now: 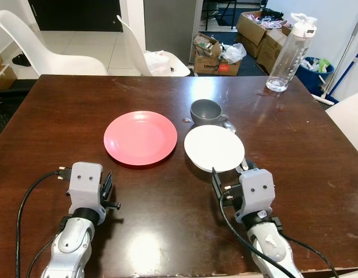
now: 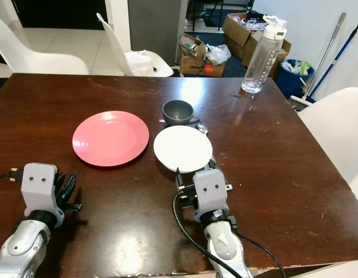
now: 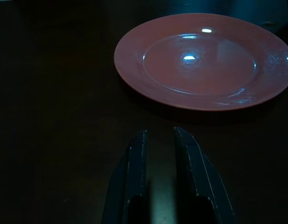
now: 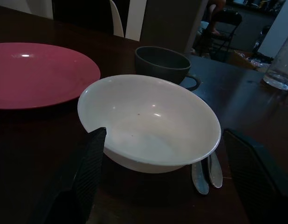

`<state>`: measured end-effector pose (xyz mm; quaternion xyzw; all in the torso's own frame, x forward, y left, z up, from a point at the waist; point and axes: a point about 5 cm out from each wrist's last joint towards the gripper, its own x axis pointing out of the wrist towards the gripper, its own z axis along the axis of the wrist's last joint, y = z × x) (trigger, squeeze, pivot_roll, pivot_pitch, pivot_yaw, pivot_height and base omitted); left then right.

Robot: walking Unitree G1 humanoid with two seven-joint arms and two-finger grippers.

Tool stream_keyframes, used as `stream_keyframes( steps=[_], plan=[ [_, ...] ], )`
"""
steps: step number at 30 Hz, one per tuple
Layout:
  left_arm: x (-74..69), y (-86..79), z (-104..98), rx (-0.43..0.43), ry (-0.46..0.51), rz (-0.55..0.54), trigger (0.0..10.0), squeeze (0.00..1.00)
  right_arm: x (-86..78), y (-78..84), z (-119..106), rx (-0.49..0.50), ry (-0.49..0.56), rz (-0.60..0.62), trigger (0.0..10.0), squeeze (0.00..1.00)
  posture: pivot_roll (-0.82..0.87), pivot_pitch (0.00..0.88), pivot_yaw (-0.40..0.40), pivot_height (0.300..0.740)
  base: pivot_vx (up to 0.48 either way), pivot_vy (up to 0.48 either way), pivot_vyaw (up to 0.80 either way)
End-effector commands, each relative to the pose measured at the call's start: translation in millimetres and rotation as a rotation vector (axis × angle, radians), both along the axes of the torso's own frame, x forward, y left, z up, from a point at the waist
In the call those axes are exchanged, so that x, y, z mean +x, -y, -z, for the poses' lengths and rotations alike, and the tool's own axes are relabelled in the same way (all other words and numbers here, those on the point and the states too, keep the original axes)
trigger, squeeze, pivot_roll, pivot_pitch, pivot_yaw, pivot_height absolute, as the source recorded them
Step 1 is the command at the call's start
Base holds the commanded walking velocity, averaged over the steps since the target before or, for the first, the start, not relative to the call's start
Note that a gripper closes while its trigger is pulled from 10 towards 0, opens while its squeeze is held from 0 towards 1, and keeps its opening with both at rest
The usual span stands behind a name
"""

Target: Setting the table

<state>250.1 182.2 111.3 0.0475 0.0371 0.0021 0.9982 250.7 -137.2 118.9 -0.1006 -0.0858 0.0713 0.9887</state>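
Observation:
A red plate point(image 1: 140, 137) lies flat at the middle of the dark wooden table point(image 1: 63, 116). To its right sits a white bowl point(image 1: 214, 147), and a grey cup point(image 1: 206, 112) stands just behind the bowl. Two metal spoons point(image 4: 207, 172) poke out from under the bowl's near right side. My right gripper point(image 1: 230, 174) is open, its fingers straddling the bowl's near rim without gripping it. My left gripper point(image 1: 108, 186) rests low over the table a short way in front of the plate, with its fingers point(image 3: 137, 149) shut on nothing.
A clear water bottle point(image 1: 290, 55) stands at the table's far right corner. White chairs point(image 1: 46, 49) stand behind the table and one point(image 2: 335, 124) at its right side. Cardboard boxes point(image 1: 214, 55) and mop handles are on the floor beyond.

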Motion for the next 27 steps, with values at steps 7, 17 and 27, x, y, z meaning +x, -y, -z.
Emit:
stream_keyframes(
  steps=[7, 17, 27],
  plan=[
    [-2.1, -0.7, 4.5, 0.009, -0.02, -0.003, 10.0, 0.0, -1.8, 2.3, 6.3, -0.004, -0.022, 0.011, 10.0, 0.0, -0.03, 0.038, 0.054, 0.74, -0.397, 0.0, 0.0],
    [-2.8, -0.8, 4.8, 0.008, -0.023, -0.004, 10.0, 0.0, -2.2, 1.8, 6.1, -0.004, -0.022, 0.01, 10.0, 0.0, -0.03, 0.04, 0.054, 0.74, -0.419, 0.0, 0.0],
    [-3.2, -0.3, 5.0, 0.007, -0.023, -0.002, 10.0, 0.0, -2.4, 1.9, 6.0, -0.003, -0.022, 0.01, 10.0, 0.0, -0.03, 0.042, 0.053, 0.74, -0.171, 0.0, 0.0]
  ],
)
